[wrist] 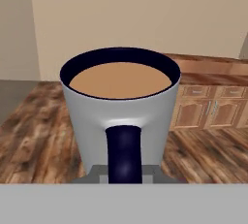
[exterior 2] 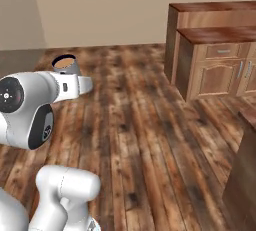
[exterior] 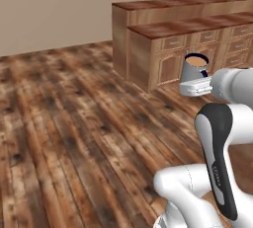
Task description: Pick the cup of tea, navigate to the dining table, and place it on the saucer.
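The cup of tea [wrist: 121,103] is a grey mug with a dark rim, full of light-brown liquid, and its dark handle faces the hand camera. My gripper [wrist: 124,173] is shut on that handle and holds the mug upright in the air above the wooden floor. From the left base the cup of tea [exterior: 195,67] sits just above my gripper [exterior: 193,85]. From the right base the cup of tea [exterior 2: 66,64] shows behind my gripper [exterior 2: 76,76]. The dining table [exterior: 163,4], tall with a reddish-brown top, stands ahead on the right. The saucer is a small white thing on top of the tall table.
Lower wooden cabinets with drawers [exterior: 173,44] stand in front of the tall table, also seen from the right base as cabinets [exterior 2: 220,70]. A dark wooden block [exterior 2: 245,175] stands close at the lower right. Open plank floor [exterior: 74,123] spreads to the left, up to a beige wall.
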Controlling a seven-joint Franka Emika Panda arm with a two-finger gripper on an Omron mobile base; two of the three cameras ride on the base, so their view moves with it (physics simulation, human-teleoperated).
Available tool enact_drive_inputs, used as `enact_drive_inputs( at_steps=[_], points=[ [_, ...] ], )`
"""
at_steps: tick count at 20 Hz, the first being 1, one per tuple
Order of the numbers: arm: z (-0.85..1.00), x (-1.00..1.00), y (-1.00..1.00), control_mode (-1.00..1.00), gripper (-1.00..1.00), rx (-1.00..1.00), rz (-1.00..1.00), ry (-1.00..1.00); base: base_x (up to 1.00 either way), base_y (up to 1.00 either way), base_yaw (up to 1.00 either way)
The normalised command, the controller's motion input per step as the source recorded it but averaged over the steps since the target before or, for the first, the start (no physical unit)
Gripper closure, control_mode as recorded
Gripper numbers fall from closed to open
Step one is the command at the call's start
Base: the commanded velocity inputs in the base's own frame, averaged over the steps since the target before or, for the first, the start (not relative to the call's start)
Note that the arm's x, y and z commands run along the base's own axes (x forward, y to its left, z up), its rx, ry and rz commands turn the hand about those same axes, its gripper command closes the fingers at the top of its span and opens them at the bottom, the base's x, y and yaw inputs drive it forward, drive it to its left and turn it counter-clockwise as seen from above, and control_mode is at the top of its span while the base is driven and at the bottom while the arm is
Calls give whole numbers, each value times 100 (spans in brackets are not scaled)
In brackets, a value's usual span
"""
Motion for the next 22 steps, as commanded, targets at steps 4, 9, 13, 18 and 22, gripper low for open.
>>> enact_drive_inputs(
  at_steps=[4, 9, 13, 18, 22],
  points=[
    [0, 0, 0, 100, 100, 0, 0, 0, 100, 100, -31],
    [0, 0, 0, 100, 100, 0, 0, 0, 100, 100, -32],
    [0, 0, 0, 100, 100, 0, 0, 0, 100, 100, -32],
    [0, 0, 0, 100, 100, 0, 0, 0, 100, 100, -33],
    [0, 0, 0, 100, 100, 0, 0, 0, 100, 100, -31]
  ],
)
